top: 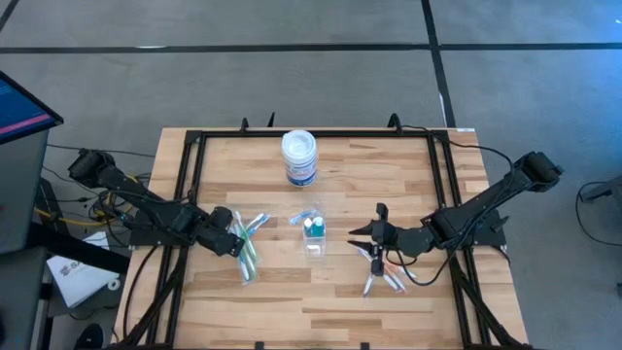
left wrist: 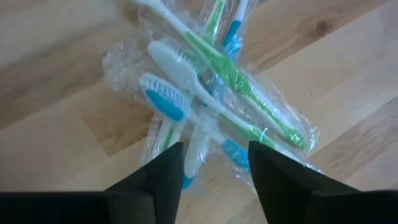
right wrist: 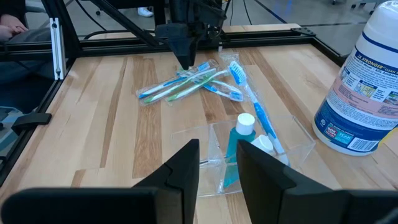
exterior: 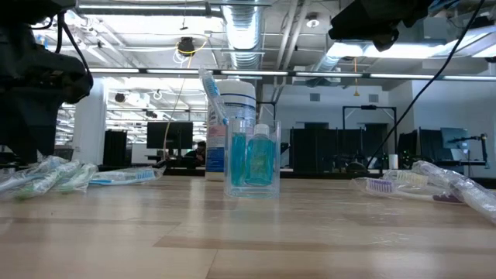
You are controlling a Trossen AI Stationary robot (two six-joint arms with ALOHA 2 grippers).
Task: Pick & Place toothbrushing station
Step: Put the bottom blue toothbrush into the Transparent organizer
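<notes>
A small clear cup (top: 313, 236) stands at the table's middle. It holds two small teal white-capped bottles (right wrist: 239, 146) and a blue toothbrush (right wrist: 254, 104) that leans out over its far rim. A pile of plastic-wrapped blue, green and white toothbrushes (left wrist: 205, 81) lies left of the cup. My left gripper (left wrist: 214, 152) points down over that pile's near end, open, with one wrapped handle (left wrist: 198, 155) between its fingers. My right gripper (right wrist: 217, 155) hovers open just right of the cup (right wrist: 261, 158), with nothing between its fingers. My left gripper stands open astride a wrapped toothbrush handle at the pile's near end; I cannot tell whether its fingers (left wrist: 163, 171) touch the wrapping.
A larger white round jar with a blue label (top: 299, 157) stands on the far side of the cup. More wrapped toothbrushes (top: 379, 277) lie under and near my right arm. A black frame (top: 194, 146) runs around the table's edge.
</notes>
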